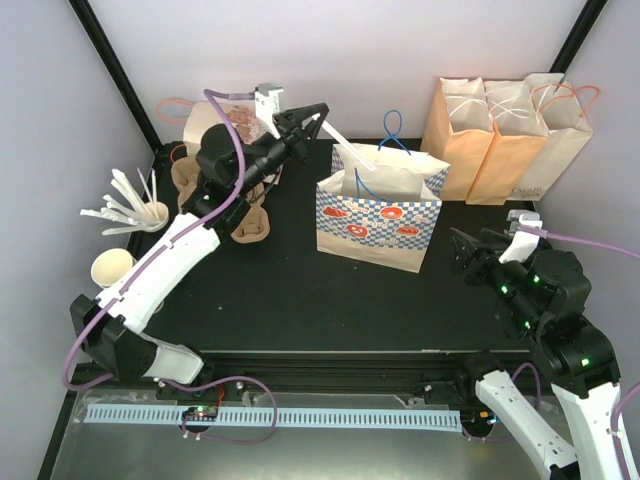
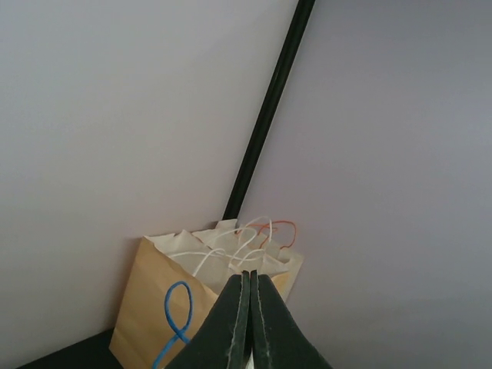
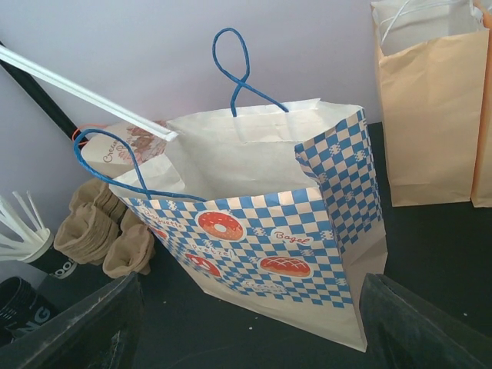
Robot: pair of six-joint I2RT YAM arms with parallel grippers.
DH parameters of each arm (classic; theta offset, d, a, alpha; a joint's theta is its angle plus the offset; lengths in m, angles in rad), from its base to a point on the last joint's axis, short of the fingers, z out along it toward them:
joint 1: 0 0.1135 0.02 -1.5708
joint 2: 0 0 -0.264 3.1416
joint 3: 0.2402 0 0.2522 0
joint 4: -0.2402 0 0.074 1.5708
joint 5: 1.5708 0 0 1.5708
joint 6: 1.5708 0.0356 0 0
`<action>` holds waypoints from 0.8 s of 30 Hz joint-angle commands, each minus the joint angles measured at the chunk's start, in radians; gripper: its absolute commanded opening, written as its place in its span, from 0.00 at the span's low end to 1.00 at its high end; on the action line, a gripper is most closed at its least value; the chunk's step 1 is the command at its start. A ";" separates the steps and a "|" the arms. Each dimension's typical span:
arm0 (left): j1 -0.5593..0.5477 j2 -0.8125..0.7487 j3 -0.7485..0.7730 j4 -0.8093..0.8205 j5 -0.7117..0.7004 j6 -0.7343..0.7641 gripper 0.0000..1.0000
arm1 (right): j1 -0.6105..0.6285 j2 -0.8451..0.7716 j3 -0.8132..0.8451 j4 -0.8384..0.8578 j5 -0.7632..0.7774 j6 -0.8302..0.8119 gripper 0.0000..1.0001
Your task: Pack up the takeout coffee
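— Left gripper (image 1: 318, 118)?

— Fingers pinched on a white wrapped straw (image 1: 352, 147), its tip over the checkered donut bag's (image 1: 380, 215) open mouth.

— Right gripper (image 1: 462, 250)?

— Spread open, just right of that bag.

— The lidded coffee cups?

— None in view; left of the bag, at the right wrist view's edge — one dark cup (image 3: 17, 298).

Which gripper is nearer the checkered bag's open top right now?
Left. The left gripper hangs beside the checkered bag opening, holding a wrapped straw; the right gripper sits off its right side.
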 commanded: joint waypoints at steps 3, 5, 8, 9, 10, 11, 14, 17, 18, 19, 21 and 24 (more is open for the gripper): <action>-0.024 0.076 0.032 0.027 -0.002 0.023 0.01 | 0.001 -0.003 0.014 -0.003 0.014 0.012 0.80; -0.025 0.098 0.034 0.012 0.016 0.005 0.04 | 0.001 -0.005 0.012 -0.003 0.018 0.012 0.81; -0.028 0.134 0.041 -0.019 0.055 -0.020 0.57 | 0.001 -0.002 0.006 -0.003 0.014 0.008 0.83; -0.029 0.148 0.066 -0.065 0.058 -0.013 0.78 | 0.001 0.002 0.006 -0.003 0.010 0.008 0.84; -0.029 0.157 0.094 -0.128 0.056 0.011 0.91 | 0.000 0.007 0.007 -0.005 0.004 0.009 0.84; -0.029 0.159 0.117 -0.186 0.047 0.045 0.97 | 0.000 0.012 0.007 -0.007 0.002 0.008 0.85; -0.027 0.126 0.146 -0.321 -0.060 0.140 0.99 | 0.000 0.017 0.003 -0.011 -0.001 0.016 0.85; -0.003 0.060 0.149 -0.418 -0.220 0.199 0.99 | 0.001 0.009 -0.005 -0.006 -0.003 0.018 0.85; 0.012 0.036 0.147 -0.450 -0.273 0.210 0.99 | 0.000 0.007 -0.009 -0.004 -0.003 0.018 0.86; 0.035 0.006 0.146 -0.481 -0.311 0.213 0.99 | 0.001 0.003 -0.013 -0.002 -0.003 0.019 0.86; 0.103 -0.027 0.144 -0.541 -0.329 0.212 0.99 | 0.001 -0.001 -0.021 0.001 -0.004 0.017 0.86; 0.263 -0.048 0.168 -0.678 -0.346 0.192 0.99 | 0.001 0.001 -0.030 0.007 -0.014 0.013 0.86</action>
